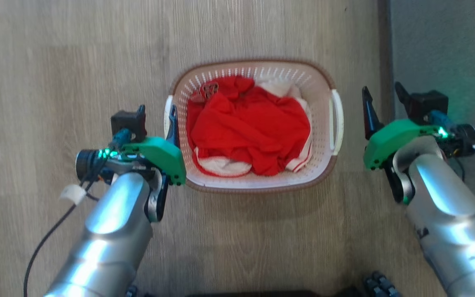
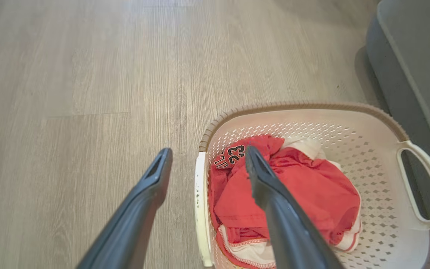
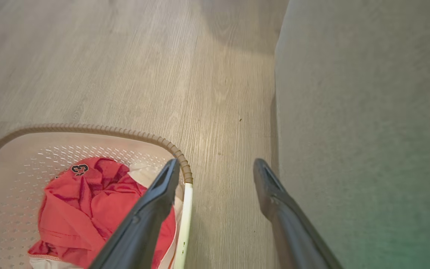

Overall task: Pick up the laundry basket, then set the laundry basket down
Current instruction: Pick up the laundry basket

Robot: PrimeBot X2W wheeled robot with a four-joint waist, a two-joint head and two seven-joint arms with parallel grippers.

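Note:
The laundry basket (image 1: 258, 181) sits on the wood floor, white and perforated with a brown rim (image 2: 304, 106), and holds a crumpled red and white garment (image 1: 250, 128). My left gripper (image 1: 157, 114) is open and straddles the basket's left handle (image 2: 199, 209): one finger is outside, the other inside over the garment (image 2: 312, 190). My right gripper (image 1: 382, 93) is open just right of the right handle (image 1: 336, 123), apart from it. In the right wrist view the right gripper (image 3: 217, 168) hangs over the floor beside the rim (image 3: 88, 129) and handle (image 3: 185, 224).
A grey piece of furniture (image 1: 439, 41) runs along the right side, close behind my right gripper, and also appears as grey furniture (image 3: 368, 112) beside it. A black cable (image 1: 43, 243) hangs from my left arm. Wood floor (image 1: 76, 62) spreads out to the left and beyond the basket.

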